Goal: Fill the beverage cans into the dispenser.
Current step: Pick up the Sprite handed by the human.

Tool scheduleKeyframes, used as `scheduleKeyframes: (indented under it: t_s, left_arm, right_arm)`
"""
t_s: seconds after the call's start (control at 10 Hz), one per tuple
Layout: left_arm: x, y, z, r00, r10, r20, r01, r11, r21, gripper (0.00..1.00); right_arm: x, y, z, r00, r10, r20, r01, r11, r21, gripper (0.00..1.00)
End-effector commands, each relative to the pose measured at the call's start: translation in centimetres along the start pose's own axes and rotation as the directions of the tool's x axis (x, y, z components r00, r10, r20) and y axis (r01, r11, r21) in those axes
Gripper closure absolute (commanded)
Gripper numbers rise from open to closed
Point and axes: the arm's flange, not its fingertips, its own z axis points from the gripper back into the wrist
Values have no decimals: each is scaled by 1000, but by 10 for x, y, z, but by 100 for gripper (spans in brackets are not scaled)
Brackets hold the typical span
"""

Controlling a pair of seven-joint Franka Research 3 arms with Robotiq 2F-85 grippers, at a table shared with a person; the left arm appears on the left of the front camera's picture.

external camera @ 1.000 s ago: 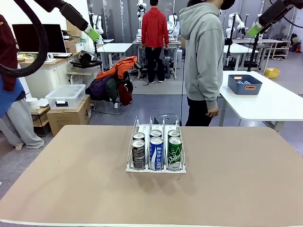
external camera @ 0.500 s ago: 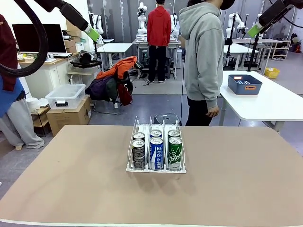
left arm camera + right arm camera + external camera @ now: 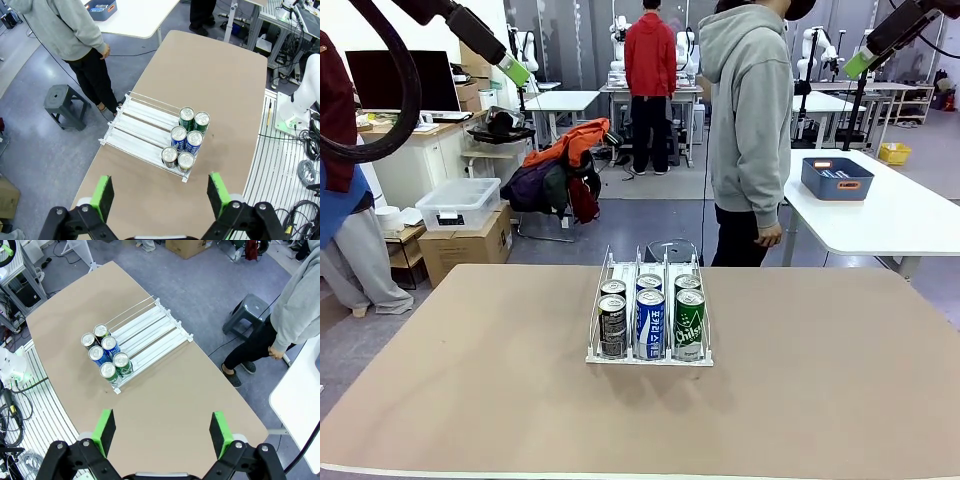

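A low clear three-lane rack with thin wire dividers and a white base [image 3: 651,268] sits in the middle of the tan surface [image 3: 470,380], its lanes running from twelve o'clock, where a person in a grey hoodie [image 3: 750,110] stands, to six o'clock on the robot's side. Six slim aluminium cans stand upright at the six o'clock end, two deep in each lane: black ones [image 3: 612,327] in the nine o'clock lane, blue-and-white ones [image 3: 650,325] in the middle and green ones [image 3: 689,325] in the three o'clock lane. The twelve o'clock stretch of every lane is bare.

The left fingers [image 3: 104,194] and the right fingers [image 3: 106,432], black with green pads, are spread wide and hold nothing. Both hang high above the surface, the left at about ten o'clock and the right at about two.

Each wrist looks down on the silver can tops, so the cans' long axis points roughly up at the fingers, and the rack lies ahead of and well below both. Neither arm looks clearly nearer. Every can I can make out is already in a lane. A blue bin [image 3: 837,178] sits on the white side table at two o'clock; I can't tell what is in it.
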Motion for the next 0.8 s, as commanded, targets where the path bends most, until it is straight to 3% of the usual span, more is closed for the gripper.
scheduleKeyframes:
  t_s: [0.0,0.7]
  left_arm:
    - [-2,-2,0,1000,12,11,-11,1000,-22,0]
    - [-2,-2,0,1000,12,11,-11,1000,-22,0]
  right_arm:
    - [0,0,0,1000,0,2,0,1000,0,0]
    - [0,0,0,1000,0,2,0,1000,0,0]
